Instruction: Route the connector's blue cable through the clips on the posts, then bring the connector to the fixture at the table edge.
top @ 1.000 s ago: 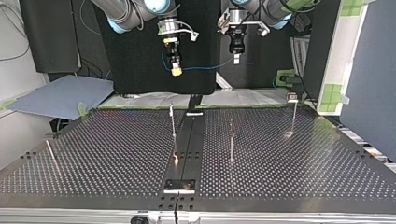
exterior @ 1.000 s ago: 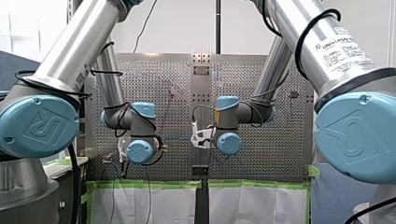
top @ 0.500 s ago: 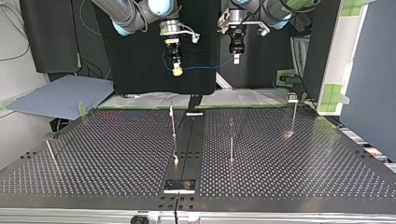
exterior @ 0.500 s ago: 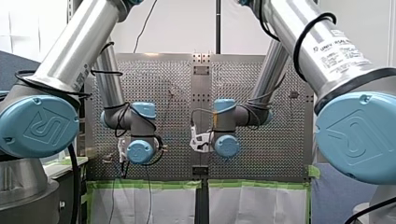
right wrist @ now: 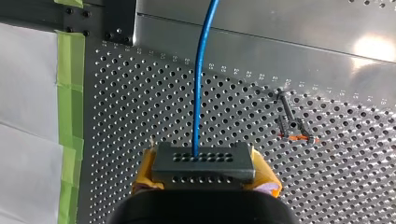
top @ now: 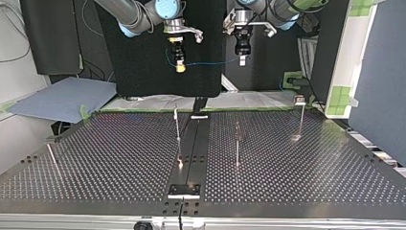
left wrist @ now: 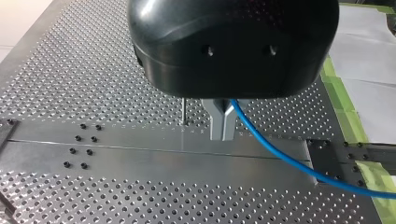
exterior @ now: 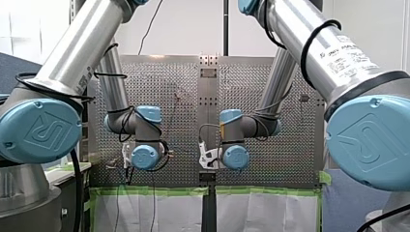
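In the right wrist view a dark grey connector (right wrist: 203, 164) with rows of holes sits between yellow pads (right wrist: 145, 177), and my right gripper (right wrist: 204, 179) is shut on it. The blue cable (right wrist: 200, 84) runs from its face out over the perforated table. My left gripper (left wrist: 222, 125), with metal fingers, is shut on the same blue cable (left wrist: 289, 162), which trails off to one side. In the top view both hang high above the table's far edge: my right gripper (top: 180, 67) at the left, my left gripper (top: 242, 60) at the right, the cable (top: 210, 63) sagging between them.
Thin posts stand on the table (top: 297, 177): one (top: 177, 123) left of the centre strip, one (top: 237, 143) right of it, one (top: 301, 117) at the far right, a leaning one (top: 51, 158) at the near left. A fixture plate (top: 184, 190) sits at the near edge.
My right gripper has risen a little in the top view with the connector, and its wrist has dropped slightly in the front view. My left arm has stayed put.
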